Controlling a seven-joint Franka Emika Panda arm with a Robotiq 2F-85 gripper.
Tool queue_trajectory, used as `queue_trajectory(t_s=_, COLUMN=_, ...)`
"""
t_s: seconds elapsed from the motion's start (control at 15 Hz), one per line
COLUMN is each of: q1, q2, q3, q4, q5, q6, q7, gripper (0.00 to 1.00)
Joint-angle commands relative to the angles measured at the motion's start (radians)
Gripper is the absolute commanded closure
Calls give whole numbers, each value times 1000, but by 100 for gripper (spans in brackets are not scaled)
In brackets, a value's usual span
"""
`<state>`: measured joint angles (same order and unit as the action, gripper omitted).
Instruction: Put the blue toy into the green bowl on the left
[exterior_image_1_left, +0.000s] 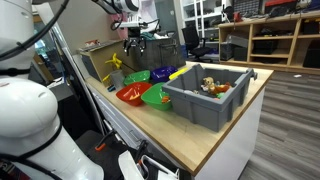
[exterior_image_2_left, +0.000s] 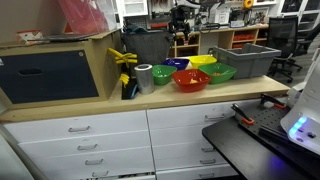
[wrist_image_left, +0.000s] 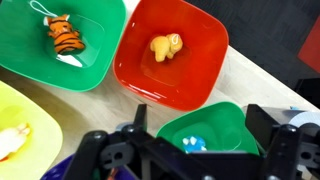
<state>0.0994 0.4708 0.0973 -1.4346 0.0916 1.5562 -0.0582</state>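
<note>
In the wrist view the small blue toy (wrist_image_left: 195, 144) lies inside the lime-green bowl (wrist_image_left: 228, 125), directly below my gripper (wrist_image_left: 200, 120). The gripper is open, its fingers spread to either side of the bowl and apart from the toy. In both exterior views the gripper (exterior_image_1_left: 135, 44) (exterior_image_2_left: 182, 40) hangs above the cluster of bowls, over the lime-green bowl (exterior_image_1_left: 136, 76) (exterior_image_2_left: 163, 74). The toy is too small to see there.
A red bowl (wrist_image_left: 170, 50) holds an orange toy. A darker green bowl (wrist_image_left: 60, 45) holds a tiger toy. A yellow bowl (wrist_image_left: 20, 130) and a purple bowl (exterior_image_2_left: 178, 64) sit alongside. A grey bin (exterior_image_1_left: 205, 95) and a silver cup (exterior_image_2_left: 145, 77) flank the bowls.
</note>
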Motion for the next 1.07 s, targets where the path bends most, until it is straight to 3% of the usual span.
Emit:
queue_trajectory(t_s=0.0, q1=-19, q2=-76, q3=-7, q4=-36, q5=-5, q6=-52, q7=-26, gripper=0)
queue_trajectory(t_s=0.53, q1=-37, q2=-286, q3=-34, q4=-138, q5=-69, q6=-9, q7=-2, gripper=0)
queue_trajectory(t_s=1.0, q1=-20, q2=-533, q3=-21, q4=-352, q5=-130, q6=25, q7=69, gripper=0)
